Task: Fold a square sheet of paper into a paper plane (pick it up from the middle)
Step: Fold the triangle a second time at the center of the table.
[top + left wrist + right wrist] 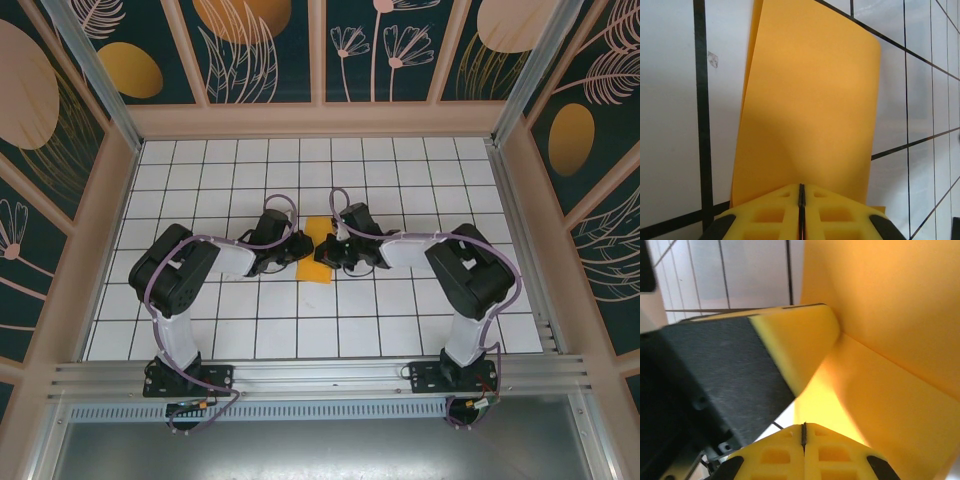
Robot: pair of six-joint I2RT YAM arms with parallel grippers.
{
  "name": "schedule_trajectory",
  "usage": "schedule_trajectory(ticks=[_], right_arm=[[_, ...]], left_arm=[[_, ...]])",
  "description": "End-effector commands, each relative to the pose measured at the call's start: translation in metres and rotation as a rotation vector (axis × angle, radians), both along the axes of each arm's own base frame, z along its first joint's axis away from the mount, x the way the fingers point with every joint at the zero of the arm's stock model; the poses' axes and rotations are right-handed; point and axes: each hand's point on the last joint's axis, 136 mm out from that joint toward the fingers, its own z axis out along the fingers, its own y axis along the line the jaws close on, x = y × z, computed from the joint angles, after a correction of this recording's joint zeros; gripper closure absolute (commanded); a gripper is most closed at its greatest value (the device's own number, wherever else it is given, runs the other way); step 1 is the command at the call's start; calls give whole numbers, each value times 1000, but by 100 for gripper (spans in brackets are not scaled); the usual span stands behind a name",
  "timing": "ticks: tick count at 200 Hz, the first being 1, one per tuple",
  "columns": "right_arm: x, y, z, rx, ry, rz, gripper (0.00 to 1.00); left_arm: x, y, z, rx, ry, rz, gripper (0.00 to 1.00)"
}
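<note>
The square sheet of paper [318,272] is orange-yellow and lies folded into a narrow strip on the white tiled table, between the two arms. In the left wrist view the paper [810,100] stretches away from my left gripper [801,186], and two layers show at its left edge. The left gripper is slightly open, its tips resting on the near end of the paper. My right gripper [803,425] is shut over a flat flap of the paper [890,315], while another flap rises from a crease. The left gripper's fingers [800,340] press at that crease. From above, left gripper [303,247] and right gripper [325,250] meet tip to tip.
The table [300,330] is white tile with dark grid lines, walled on three sides by patterned panels [320,50]. Both arm bases stand on the metal rail [320,378] at the near edge. Open tiles lie all around the paper.
</note>
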Motion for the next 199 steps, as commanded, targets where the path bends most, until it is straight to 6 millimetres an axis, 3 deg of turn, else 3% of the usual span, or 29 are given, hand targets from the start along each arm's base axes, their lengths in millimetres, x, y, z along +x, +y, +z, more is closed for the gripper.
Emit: schedule_trajectory(ticks=[1,34,65,92,112,146,177,199], right_arm=[[-7,-4,-13,-34,31,11,100],[-15,-21,-40,-107,72,-6,100],[-26,-32,-59,-148,113,-12,100],[-30,-38,-66,-172,124,-21,100],[-29,-39,-64,-174,117,-26,100],[-25,-37,-62,-176,108,-24,100],[-23,-38,-62,-181,103,-27,100],[-25,-41,-66,-198,111,-30,100]], left_arm=[[-6,14,-22,67,73,24,88],[-5,11,-17,51,61,17,85],[2,5,5,31,0,-9,79],[9,3,35,10,-70,-14,69],[6,3,45,-6,-78,-16,70],[-7,-2,40,-68,-41,-45,81],[-11,-13,30,-129,-15,-81,83],[-6,-8,12,-91,13,-38,84]])
